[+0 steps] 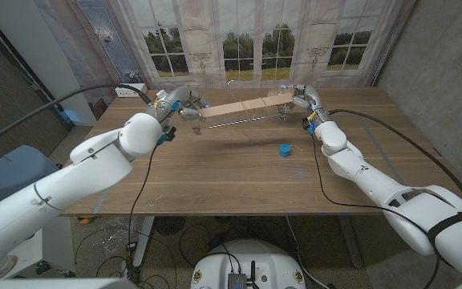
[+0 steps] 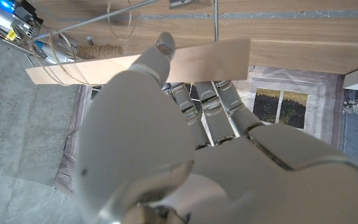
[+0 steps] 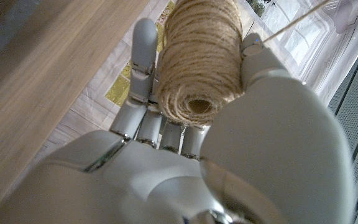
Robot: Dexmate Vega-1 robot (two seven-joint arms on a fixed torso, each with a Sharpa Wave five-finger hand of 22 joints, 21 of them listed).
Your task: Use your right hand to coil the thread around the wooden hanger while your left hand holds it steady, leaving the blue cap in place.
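Your left hand (image 1: 184, 107) grips wooden hanger (image 1: 243, 107), raised above table (image 1: 215, 172), long axis running across toward your right hand (image 1: 299, 98), whose fingers are wrapped around thread spool (image 3: 197, 59) at far end. Blue cap (image 1: 284, 149) sits on table, nearer right arm.

A wooden table (image 1: 215, 177) stands before a window backdrop (image 1: 247, 40), grey walls either side.

Both arms reach in from the near corners toward the far side of the worktop, raised above it and well apart. The left hand (image 1: 181, 104) grips one end of the wooden hanger (image 1: 243, 107), fingers wrapped over the bar. The right hand (image 1: 301, 98), at the other end, holds a spool of thread (image 3: 199, 59) between thumb and fingers.
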